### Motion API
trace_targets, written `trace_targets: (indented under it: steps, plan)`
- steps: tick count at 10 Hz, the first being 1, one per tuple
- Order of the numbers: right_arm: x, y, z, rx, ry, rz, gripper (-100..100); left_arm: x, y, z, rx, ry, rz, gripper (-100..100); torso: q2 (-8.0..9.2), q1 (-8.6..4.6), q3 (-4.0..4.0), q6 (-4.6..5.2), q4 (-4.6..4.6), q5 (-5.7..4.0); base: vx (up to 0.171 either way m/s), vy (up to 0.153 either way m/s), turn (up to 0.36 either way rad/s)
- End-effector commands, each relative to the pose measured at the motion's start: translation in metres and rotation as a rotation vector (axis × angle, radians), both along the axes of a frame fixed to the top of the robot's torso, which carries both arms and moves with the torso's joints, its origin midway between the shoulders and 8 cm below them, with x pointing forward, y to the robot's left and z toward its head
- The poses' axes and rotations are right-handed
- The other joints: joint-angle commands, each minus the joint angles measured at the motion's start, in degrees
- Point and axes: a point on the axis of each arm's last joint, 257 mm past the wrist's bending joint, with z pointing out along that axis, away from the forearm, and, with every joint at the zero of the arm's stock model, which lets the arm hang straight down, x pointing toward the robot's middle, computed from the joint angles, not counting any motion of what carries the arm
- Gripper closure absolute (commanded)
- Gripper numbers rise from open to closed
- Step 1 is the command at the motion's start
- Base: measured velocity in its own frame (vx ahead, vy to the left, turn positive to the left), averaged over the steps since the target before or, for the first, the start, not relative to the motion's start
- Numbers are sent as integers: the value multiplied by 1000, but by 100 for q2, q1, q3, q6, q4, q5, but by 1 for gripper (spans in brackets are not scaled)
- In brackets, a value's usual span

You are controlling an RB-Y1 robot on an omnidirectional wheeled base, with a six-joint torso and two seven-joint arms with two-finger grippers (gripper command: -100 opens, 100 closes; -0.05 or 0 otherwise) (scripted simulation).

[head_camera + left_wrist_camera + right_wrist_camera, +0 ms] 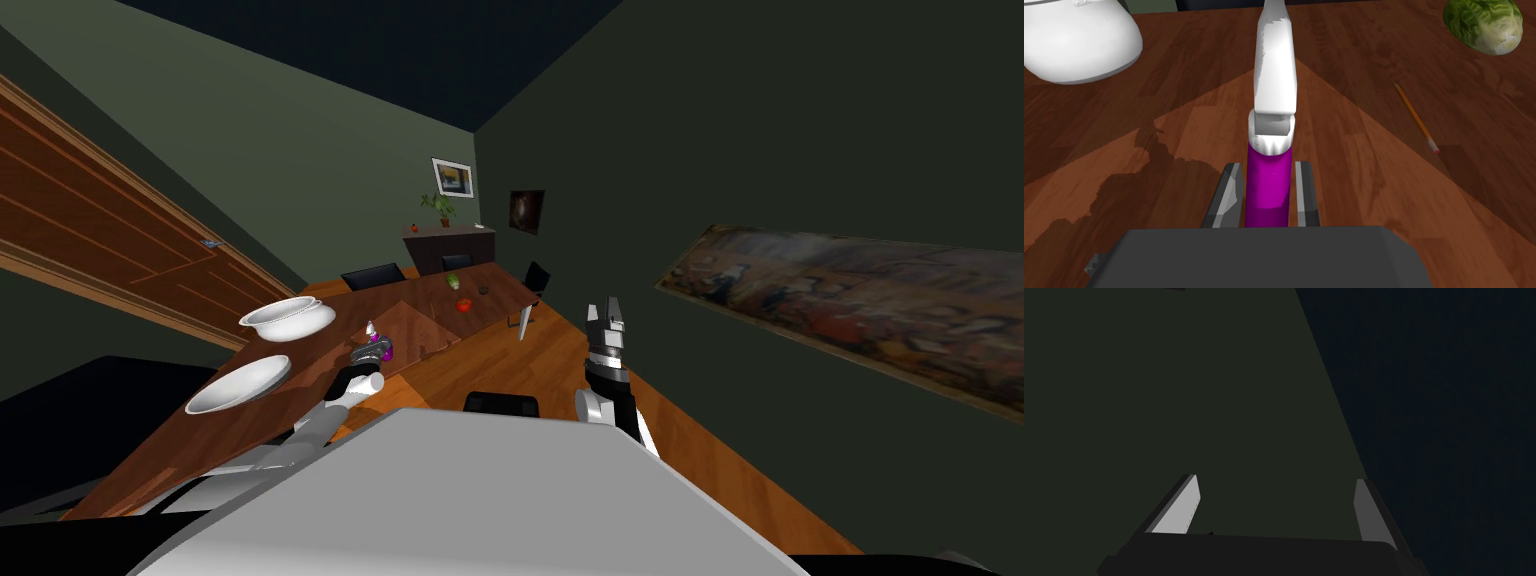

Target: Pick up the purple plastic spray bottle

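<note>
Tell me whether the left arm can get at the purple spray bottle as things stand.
Very likely yes: the left pincer is shut on the spray bottle, its fingers pressing the purple body's sides, and nothing on the table stands in between.

The right gripper point(1275, 479) holds its two blade-like fingers point(1179, 510) well apart, rising from the dark box of its body. One finger shows pale grey in the light; the other is shaded, a darker grey.
</note>
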Motion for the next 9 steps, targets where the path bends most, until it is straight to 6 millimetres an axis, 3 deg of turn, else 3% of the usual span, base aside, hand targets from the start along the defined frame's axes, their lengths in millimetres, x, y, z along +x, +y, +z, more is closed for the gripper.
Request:
trace_targets:
  steps: [1, 2, 4, 5, 6, 7, 9]
  plan:
    - [0, 0, 0, 0, 0, 0, 0, -1, -23, -16, -28, 18, -10, 100, 0, 0, 0, 0, 0, 0, 7, 82, 138]
    - [0, 0, 0, 0, 0, 0, 0, -5, -22, -21, -30, 29, -5, 100, 2, 27, -6, -13, -14, 24, 11, 90, 53]
    - [0, 0, 0, 0, 0, 0, 0, 6, -27, -9, -15, 7, -24, 100, 10, 52, -10, -32, -30, 51, -4, 20, 14]
    - [0, 0, 0, 0, 0, 0, 0, 11, -55, -19, -30, 13, -47, 100, 10, 43, -9, -28, -29, 49, 7, 62, 133]
    - [0, 0, 0, 0, 0, 0, 0, 12, -58, -19, -21, 17, -53, 100, 10, 58, -11, -36, -31, 54, 3, 73, 78]
    - [0, 0, 0, 0, 0, 0, 0, 18, -84, -22, -34, 12, -75, 100, 7, 64, -13, -26, -32, 61, 6, 106, 110]
    - [0, 0, 0, 0, 0, 0, 0, 18, -89, -26, -26, 25, -79, 100, -12, 81, -30, -15, -49, 92, 14, 64, 35]
